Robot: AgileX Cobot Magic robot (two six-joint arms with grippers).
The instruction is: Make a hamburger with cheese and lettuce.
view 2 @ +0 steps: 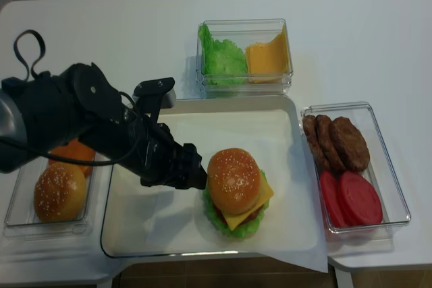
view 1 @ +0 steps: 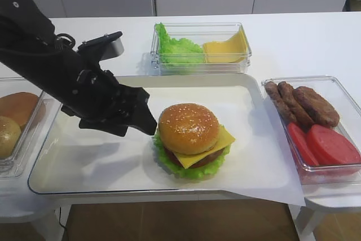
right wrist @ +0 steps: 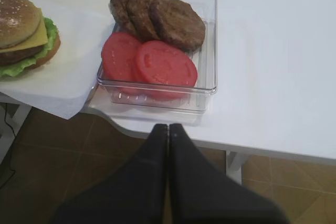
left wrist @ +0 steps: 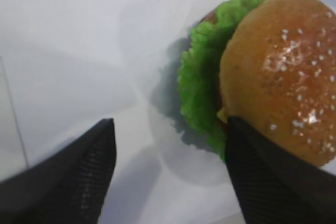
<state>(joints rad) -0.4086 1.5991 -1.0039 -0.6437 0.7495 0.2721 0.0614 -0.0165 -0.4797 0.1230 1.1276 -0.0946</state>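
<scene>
White table (view 1: pixel 293 38) (tray (view 1: pixel 84 182), three bins)

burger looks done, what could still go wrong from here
1. The open left gripper sits right beside the hamburger, one jaw against the bun edge; pulling away sideways could tip the bun off.
2. The cheese overhangs to one side, so a knock could slide it out of the stack.
3. The paper hangs over the table edge; snagging it could drag the burger.
</scene>
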